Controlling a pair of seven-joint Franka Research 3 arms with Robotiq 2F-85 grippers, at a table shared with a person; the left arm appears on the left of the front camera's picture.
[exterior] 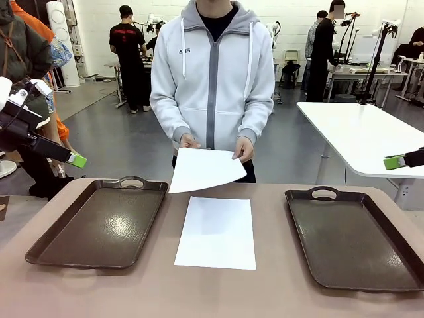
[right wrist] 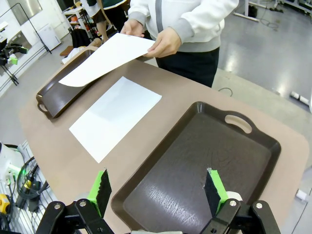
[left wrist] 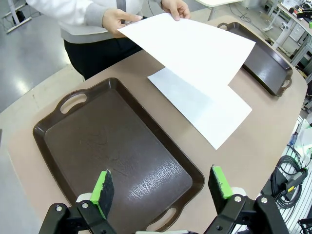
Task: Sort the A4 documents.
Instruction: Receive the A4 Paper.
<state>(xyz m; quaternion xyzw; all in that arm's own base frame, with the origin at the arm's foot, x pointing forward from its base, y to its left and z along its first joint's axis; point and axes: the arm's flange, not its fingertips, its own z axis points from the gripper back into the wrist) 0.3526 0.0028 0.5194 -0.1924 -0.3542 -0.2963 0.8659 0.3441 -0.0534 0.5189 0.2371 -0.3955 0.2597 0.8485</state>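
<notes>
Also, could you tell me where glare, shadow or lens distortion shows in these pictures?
Front view: bright glare on the left tray. Left wrist view: the held sheet shades the flat sheet, and the wide lens bows the table edge. Right wrist view: soft sheen on the right tray.

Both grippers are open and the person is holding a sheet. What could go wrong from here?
1. The flat sheet lies flush on the table; the open left gripper or right gripper might crumple it or miss its edge.
2. The held sheet hangs just over it in the person's hands; an arm reaching in now could hit them.
</notes>
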